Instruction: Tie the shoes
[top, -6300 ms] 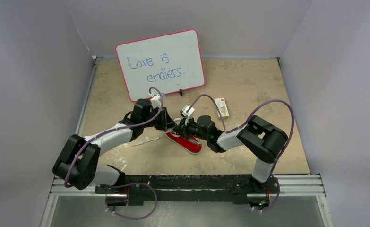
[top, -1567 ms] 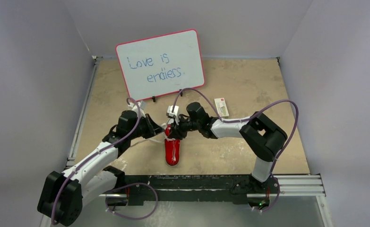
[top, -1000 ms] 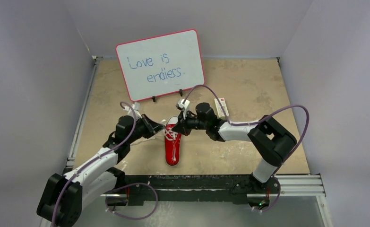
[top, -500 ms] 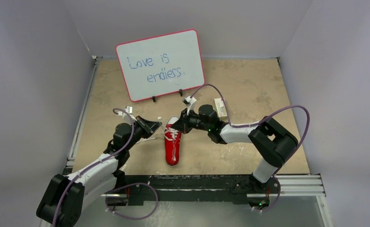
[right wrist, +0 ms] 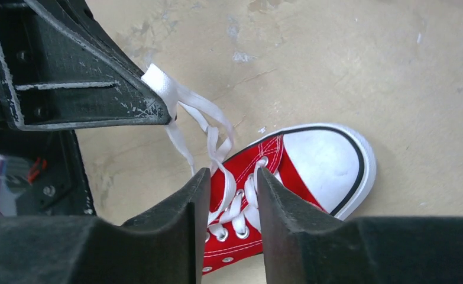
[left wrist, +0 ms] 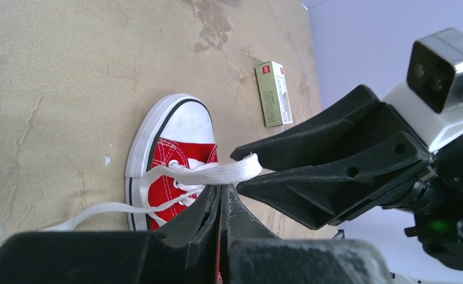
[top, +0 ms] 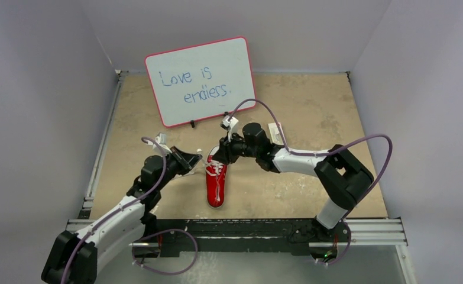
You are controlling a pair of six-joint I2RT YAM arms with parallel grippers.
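- Pinching a white lace (left wrist: 217,173) between fingers pressed fully together, the left gripper (left wrist: 222,192) sat low over the worktop (top: 311,100), left of the middle and nearer the near edge. The lace's free end stuck out just past its tips.
- From those fingers the lace ran down to the front eyelets of the shoe; another strand trailed off the shoe's left side onto the worktop.
- Toward the far edge, left of centre, a pink-framed whiteboard (top: 200,80) stood propped up with blue handwriting on it.
- The red sneaker (top: 216,186) lay sole down about midway between the left and right edges, closer to the near edge, its white toe cap toward the far edge.
- The right gripper (right wrist: 233,173) hung over the laced front of the sneaker, fingers a narrow gap apart and close to the left gripper's tips. Lace strands showed in the gap, but whether the fingers touched them could not be told.
- Right of it, a small white box (left wrist: 274,93) with a red mark lay flat.
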